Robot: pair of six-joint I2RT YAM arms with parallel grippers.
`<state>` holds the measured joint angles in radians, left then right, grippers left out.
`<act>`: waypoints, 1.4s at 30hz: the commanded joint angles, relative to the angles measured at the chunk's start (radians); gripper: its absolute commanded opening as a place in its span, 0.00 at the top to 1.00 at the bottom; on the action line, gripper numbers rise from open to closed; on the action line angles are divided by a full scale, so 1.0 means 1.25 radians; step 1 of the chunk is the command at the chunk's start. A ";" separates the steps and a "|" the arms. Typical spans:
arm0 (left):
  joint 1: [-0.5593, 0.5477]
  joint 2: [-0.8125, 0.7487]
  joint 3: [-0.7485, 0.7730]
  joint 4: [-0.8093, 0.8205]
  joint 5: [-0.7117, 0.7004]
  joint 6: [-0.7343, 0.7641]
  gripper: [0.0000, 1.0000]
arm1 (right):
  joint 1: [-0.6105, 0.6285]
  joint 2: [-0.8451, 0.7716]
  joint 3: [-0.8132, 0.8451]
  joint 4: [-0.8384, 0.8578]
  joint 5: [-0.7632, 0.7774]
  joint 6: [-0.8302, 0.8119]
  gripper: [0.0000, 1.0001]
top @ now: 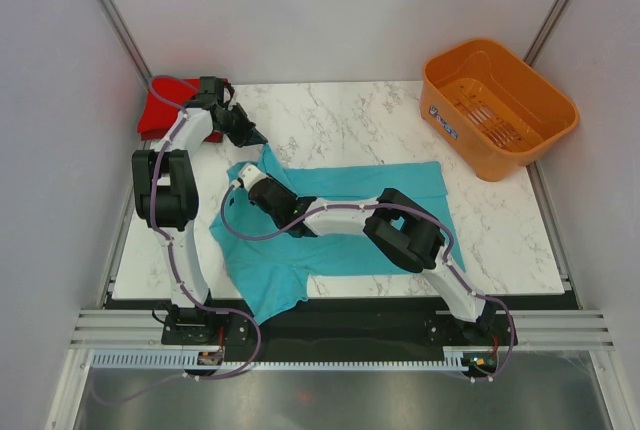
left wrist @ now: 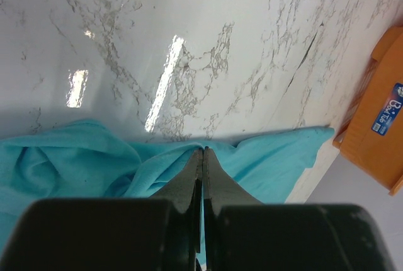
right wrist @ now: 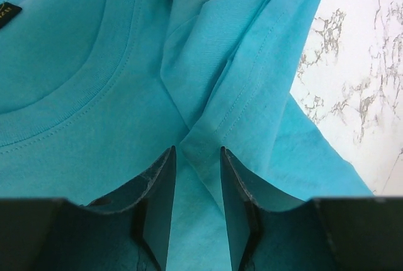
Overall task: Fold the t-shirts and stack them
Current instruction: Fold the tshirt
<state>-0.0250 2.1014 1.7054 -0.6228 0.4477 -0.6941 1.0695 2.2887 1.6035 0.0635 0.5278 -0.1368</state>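
The teal-blue t-shirt (top: 370, 190) lies spread and rumpled across the middle of the marble table. My left gripper (top: 255, 137) is at its far left corner and is shut on a raised peak of the teal cloth (left wrist: 75, 164), with the jaws (left wrist: 203, 151) pressed together. My right gripper (top: 238, 185) reaches left across the shirt. Its jaws (right wrist: 197, 151) are open and stand either side of a hemmed fold of teal cloth (right wrist: 239, 94) beside the collar (right wrist: 75, 104). The red t-shirt (top: 160, 105) lies folded at the far left corner, behind the left arm.
An orange slotted basket (top: 497, 105) stands at the table's far right corner, and it shows at the right edge of the left wrist view (left wrist: 378, 126). Bare marble (top: 350, 115) lies between the teal shirt and the back edge. Grey walls close in on the left, back and right.
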 commanded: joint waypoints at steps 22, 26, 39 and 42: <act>0.008 0.016 0.031 0.004 0.006 0.029 0.98 | 0.005 0.050 0.104 -0.039 0.063 -0.059 0.55; 0.008 0.014 0.029 0.004 0.001 0.030 0.98 | 0.003 0.052 0.097 -0.045 0.049 -0.033 0.56; 0.008 -0.002 0.018 0.000 -0.010 0.034 0.98 | -0.003 0.053 0.085 -0.039 0.082 -0.038 0.85; 0.008 -0.015 0.006 -0.002 -0.016 0.035 0.98 | -0.004 0.030 0.070 -0.031 0.081 -0.050 1.00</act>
<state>-0.0208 2.1017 1.7054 -0.6228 0.4438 -0.6868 1.0695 2.3554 1.6985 0.0071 0.6041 -0.1902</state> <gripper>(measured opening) 0.026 0.035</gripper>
